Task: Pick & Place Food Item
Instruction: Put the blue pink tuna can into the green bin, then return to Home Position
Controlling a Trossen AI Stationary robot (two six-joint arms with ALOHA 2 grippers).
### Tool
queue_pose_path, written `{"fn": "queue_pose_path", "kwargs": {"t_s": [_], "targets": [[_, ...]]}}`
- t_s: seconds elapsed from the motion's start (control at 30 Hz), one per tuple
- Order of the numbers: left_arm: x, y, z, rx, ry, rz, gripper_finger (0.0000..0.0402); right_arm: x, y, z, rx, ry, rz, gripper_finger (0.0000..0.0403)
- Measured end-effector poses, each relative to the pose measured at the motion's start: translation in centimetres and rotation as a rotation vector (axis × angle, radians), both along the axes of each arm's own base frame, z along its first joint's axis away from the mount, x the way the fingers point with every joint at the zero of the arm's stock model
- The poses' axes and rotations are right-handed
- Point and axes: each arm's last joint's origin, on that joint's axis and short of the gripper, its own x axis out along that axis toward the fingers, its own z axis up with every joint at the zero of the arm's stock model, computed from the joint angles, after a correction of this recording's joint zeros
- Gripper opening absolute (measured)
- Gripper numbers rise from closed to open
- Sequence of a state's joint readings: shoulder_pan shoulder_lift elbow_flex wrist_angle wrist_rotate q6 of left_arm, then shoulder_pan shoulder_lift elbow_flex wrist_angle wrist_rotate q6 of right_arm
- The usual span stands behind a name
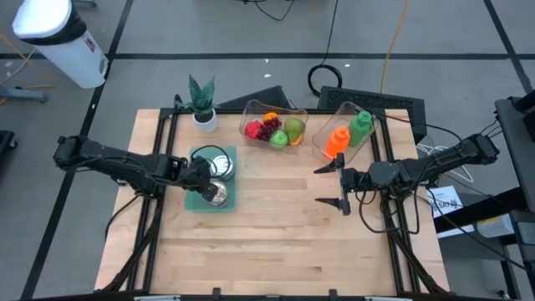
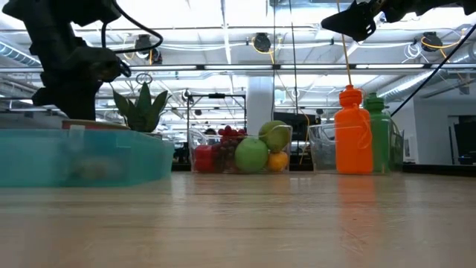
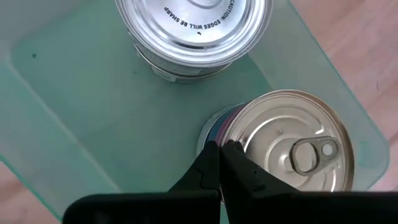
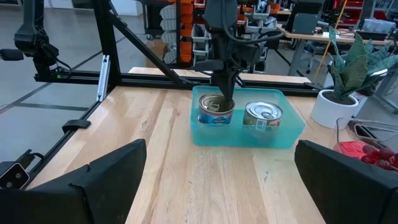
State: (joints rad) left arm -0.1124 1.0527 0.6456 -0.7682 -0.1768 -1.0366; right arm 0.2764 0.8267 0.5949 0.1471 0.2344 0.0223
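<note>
Revealing, wrist-close, left fingers (image 3: 219, 163) pinched beside can (image 3: 289, 146).

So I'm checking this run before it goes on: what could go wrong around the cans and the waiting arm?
1. The left gripper is shut over the rim of the pull-tab can; pressing down could tip it or miss a grasp.
2. The second can stands close by in the teal tray, so a sideways move may bump it.
3. The right gripper hangs open near the orange bottle.

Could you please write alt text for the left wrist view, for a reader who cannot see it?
The left gripper, fingers shut, sits at the rim of a pull-tab can in a teal tray. A second can stands beside it.
</note>
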Motion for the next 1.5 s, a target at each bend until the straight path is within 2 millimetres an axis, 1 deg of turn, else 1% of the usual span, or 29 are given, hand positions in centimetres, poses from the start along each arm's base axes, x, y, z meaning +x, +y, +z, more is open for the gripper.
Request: {"fn": "queue_pose_path", "kwargs": {"t_s": [0.37,0.6,0.8,0.93,1.03,1.17,1.37,1.5], "targets": [[0.0,0.0,0.0,-0.025,-0.001,0.047,0.0000,0.0,0.0,0.0,0.000,0.000,0.000,0.0394],[0.3,-0.2,-0.6,-0.024,0.040,0.041,0.0000,0.0,0.0,0.0,0.000,0.000,0.000,0.0394],[0.4,-0.3,-0.8,-0.024,0.048,0.042,0.0021,0.0,0.0,0.0,0.000,-0.001,0.000,0.0394],[0.3,-0.3,-0.5,-0.033,0.029,0.035,0.0030,0.0,0.0,0.0,0.000,-0.002,0.000,0.0394],[0.2,-0.3,-0.2,-0.051,0.009,-0.007,0.0032,0.0,0.0,0.0,0.000,-0.001,0.000,0.0394],[-0.2,-0.3,0.4,-0.068,-0.032,-0.016,0.0032,0.0,0.0,0.0,0.001,-0.002,0.000,0.0394],[-1.1,-0.2,1.7,-0.074,-0.121,-0.037,0.0032,0.0,0.0,0.0,0.000,-0.003,0.000,0.0394],[-1.9,-0.2,2.7,-0.068,-0.184,-0.093,0.0033,0.0,0.0,0.0,-0.007,-0.003,0.002,0.0394]]}}
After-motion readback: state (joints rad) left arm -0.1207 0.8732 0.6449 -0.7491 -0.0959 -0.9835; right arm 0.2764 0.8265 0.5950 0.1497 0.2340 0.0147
